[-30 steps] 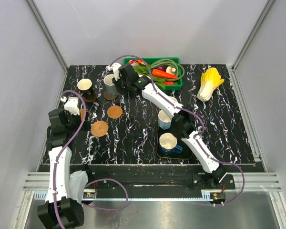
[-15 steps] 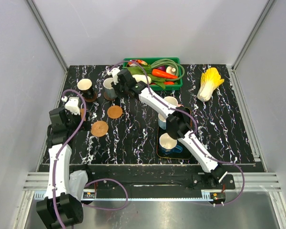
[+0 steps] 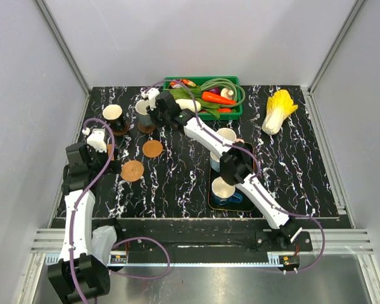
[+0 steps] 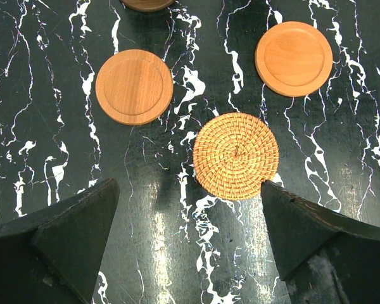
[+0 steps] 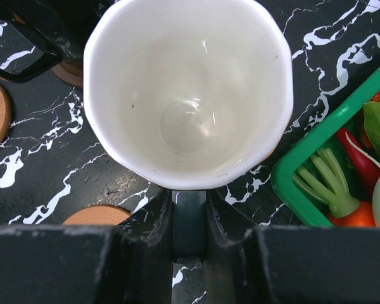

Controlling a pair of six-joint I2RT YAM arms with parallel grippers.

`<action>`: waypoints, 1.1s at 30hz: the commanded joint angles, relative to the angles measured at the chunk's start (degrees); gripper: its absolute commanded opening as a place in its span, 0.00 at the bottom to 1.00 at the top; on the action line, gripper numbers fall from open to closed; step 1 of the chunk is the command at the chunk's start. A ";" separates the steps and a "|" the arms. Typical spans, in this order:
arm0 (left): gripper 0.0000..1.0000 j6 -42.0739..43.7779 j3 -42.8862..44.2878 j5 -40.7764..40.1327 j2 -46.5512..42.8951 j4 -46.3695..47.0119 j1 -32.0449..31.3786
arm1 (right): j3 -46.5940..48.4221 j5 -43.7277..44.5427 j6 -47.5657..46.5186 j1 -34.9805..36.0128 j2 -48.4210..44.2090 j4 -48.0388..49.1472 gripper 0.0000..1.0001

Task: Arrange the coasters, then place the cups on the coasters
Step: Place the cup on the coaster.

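The right gripper [image 5: 189, 218] is clenched on the dark handle of a cream-lined cup [image 5: 189, 95], which is mouth up with its handle turned right toward the fingers. A wooden coaster [image 3: 147, 128] shows at the cup's near side, partly hidden by it. Whether the cup rests on it or hangs above cannot be settled here. The right arm [image 3: 209, 136] lies stretched to the left-centre back of the table [image 3: 177, 177], nearer this coaster than the left gripper [image 4: 189, 240], which hangs released over a woven coaster [image 4: 235, 155].

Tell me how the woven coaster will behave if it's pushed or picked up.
Lying flat on the marbled table, the woven coaster probably slides rather than rolls or tips. Its thin edge likely gives the left fingers little to pinch. The basket-like weave suggests it is light, slightly flexible, not fragile.
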 commanded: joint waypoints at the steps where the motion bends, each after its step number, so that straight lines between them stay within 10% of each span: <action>1: 0.99 0.55 0.82 1.06 0.32 2.62 0.33 | 4.98 0.65 -0.41 0.38 -0.45 8.42 0.00; 33: 0.99 0.73 0.56 0.71 0.41 3.23 0.24 | 3.92 0.30 0.11 0.47 -0.54 8.51 0.25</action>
